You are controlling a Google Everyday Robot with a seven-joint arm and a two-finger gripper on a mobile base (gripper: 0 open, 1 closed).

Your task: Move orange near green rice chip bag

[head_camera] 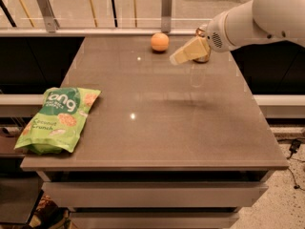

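Cream claw (176, 57) hovers near the orange (160, 42); how open, cannot tell

The orange (159, 42) shows an even, matte orange against the grey-brown surface (167, 137), which carries pale glints of light. The green rice chip bag (59, 119) is bright green with white lettering and tan pictures of round chips. The cream-yellow end effector (175, 59), on a white arm (259, 15), hovers over the surface's far right, just right of the orange and before a gold-brown can (205, 58).
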